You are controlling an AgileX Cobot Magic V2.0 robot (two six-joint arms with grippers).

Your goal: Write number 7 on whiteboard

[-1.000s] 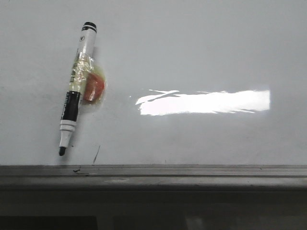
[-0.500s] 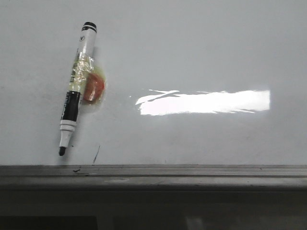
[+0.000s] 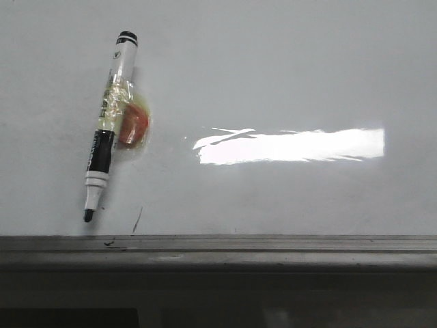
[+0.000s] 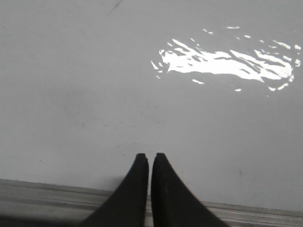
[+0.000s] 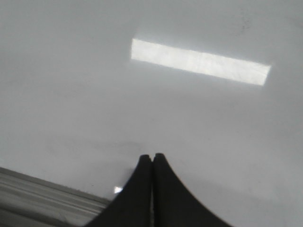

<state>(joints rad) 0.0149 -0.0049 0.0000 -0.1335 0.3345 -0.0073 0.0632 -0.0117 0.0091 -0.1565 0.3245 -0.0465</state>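
Note:
The whiteboard (image 3: 273, 75) fills the front view, glossy grey-white, with a grey ledge (image 3: 218, 249) along its near edge. No number 7 shows on it. A black-and-white marker (image 3: 108, 126) lies slanted at the left, tip toward the ledge, with a taped red lump (image 3: 133, 128) on its side. Neither gripper appears in the front view. In the left wrist view my left gripper (image 4: 150, 157) is shut and empty over bare whiteboard (image 4: 94, 94) near the ledge (image 4: 47, 196). My right gripper (image 5: 152, 156) is shut and empty over the whiteboard (image 5: 213, 123) too.
A short thin scratch mark (image 3: 137, 219) lies beside the marker tip, and small specks (image 3: 108, 242) sit on the ledge. A bright light reflection (image 3: 290, 146) crosses the board's middle. Below the ledge is a dark edge (image 3: 218, 301).

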